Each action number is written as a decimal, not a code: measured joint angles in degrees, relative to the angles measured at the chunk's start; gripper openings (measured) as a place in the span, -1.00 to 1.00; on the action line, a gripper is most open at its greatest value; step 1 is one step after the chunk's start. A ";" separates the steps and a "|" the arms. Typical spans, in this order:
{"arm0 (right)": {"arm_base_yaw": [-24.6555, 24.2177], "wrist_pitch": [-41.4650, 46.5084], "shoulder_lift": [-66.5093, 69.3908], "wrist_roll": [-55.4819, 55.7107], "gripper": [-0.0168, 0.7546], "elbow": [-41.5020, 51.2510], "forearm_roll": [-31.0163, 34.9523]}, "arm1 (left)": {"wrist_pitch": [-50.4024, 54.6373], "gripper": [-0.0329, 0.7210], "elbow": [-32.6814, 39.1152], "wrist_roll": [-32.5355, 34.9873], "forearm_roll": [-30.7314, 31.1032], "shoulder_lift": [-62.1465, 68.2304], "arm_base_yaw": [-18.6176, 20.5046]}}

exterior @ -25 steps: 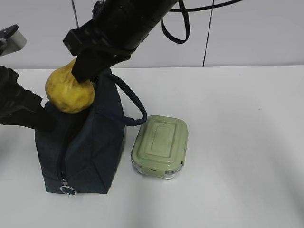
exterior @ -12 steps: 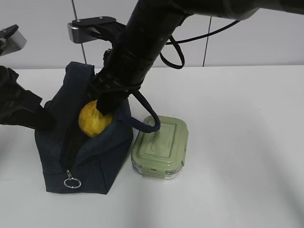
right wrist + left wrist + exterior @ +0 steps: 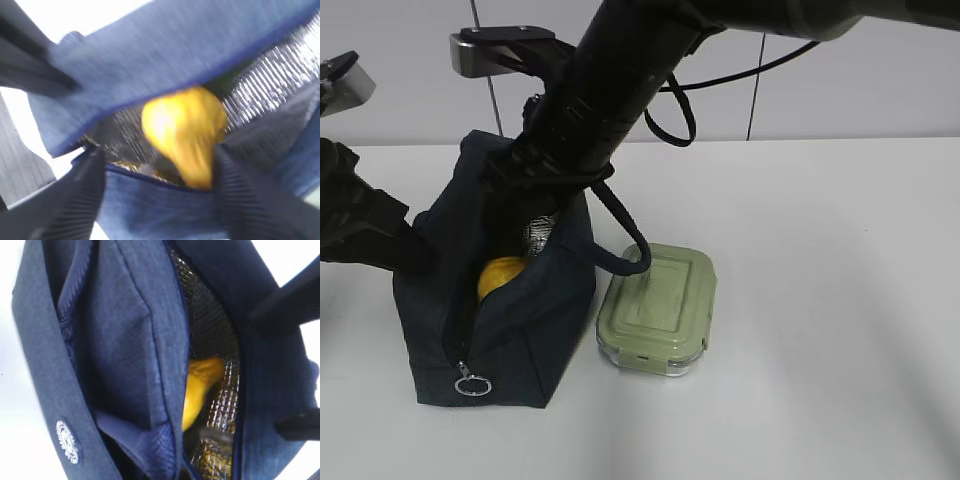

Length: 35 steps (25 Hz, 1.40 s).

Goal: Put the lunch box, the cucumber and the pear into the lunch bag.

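**White table, pear dropping in, box left outside**

White tabletop, grey panel wall behind. My right gripper (image 3: 157,192) sits in the mouth of the lunch bag (image 3: 545,300), jaws spread wide with nothing pinched; the pear (image 3: 185,132) is loose just ahead of and between the two fingers, blurred, inside the foil lining. My left gripper sits at the bag's left edge; I can't see its jaws, so I judge them closed, probably pinching the fabric to hold the mouth open. Lunch box (image 3: 658,305) stands on the table touching the bag's side, below my right arm. Cucumber: can't make it out.

Risks: pulling the right jaws out could snag the bag handle (image 3: 620,240) looped right beside them and tip the bag onto the box. Narrow mouth may block the box going in
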 joint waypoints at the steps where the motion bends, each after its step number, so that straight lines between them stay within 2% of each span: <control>1: 0.12 0.24 0.00 -0.11 0.50 -0.88 0.12 | 0.00 -0.91 0.00 0.00 0.00 0.00 0.00; 4: 0.12 2.60 0.00 2.22 0.52 -4.70 -2.81 | 0.00 -0.91 0.00 0.06 0.00 0.00 0.00; 8: -0.56 8.48 0.00 10.48 0.52 -9.80 -14.26 | 0.00 -0.91 0.00 0.10 0.00 0.00 0.00; 13: -6.25 9.78 0.00 17.36 0.43 -8.97 -16.52 | 0.00 -0.91 0.00 0.10 0.00 0.00 0.00; 18: -14.84 9.91 -1.00 19.39 0.35 -0.16 -15.42 | 0.00 -0.91 0.00 0.10 0.05 0.00 0.00; 20: -16.63 8.81 -3.15 19.39 0.32 5.14 -13.84 | 0.00 -0.91 0.00 0.10 0.05 0.00 0.00; 23: -17.27 -0.46 -9.76 18.19 0.27 18.04 -10.91 | 0.00 -0.91 0.00 0.10 0.11 0.00 0.00; 26: -17.40 -11.12 -16.25 14.18 0.25 31.53 -3.90 | 0.00 -0.91 0.00 0.10 0.11 0.00 0.00; 27: -17.88 -15.95 -18.06 10.92 0.25 36.52 0.30 | 0.00 -0.91 0.00 0.10 0.16 0.00 0.00; 30: -21.05 -22.54 -20.39 -4.74 0.25 48.67 19.82 | 0.00 -0.91 0.00 0.10 0.16 0.00 0.00; 32: -24.38 -22.32 -20.39 -16.60 0.25 53.64 33.61 | 0.05 -0.91 0.00 0.10 0.16 0.00 0.00; 34: -28.74 -20.57 -20.39 -29.16 0.25 58.63 50.72 | 0.05 -0.91 0.00 0.10 0.21 0.00 0.00; 35: -30.07 -20.02 -20.39 -32.87 0.25 60.08 55.72 | 0.09 -0.91 0.00 0.10 0.21 0.00 0.00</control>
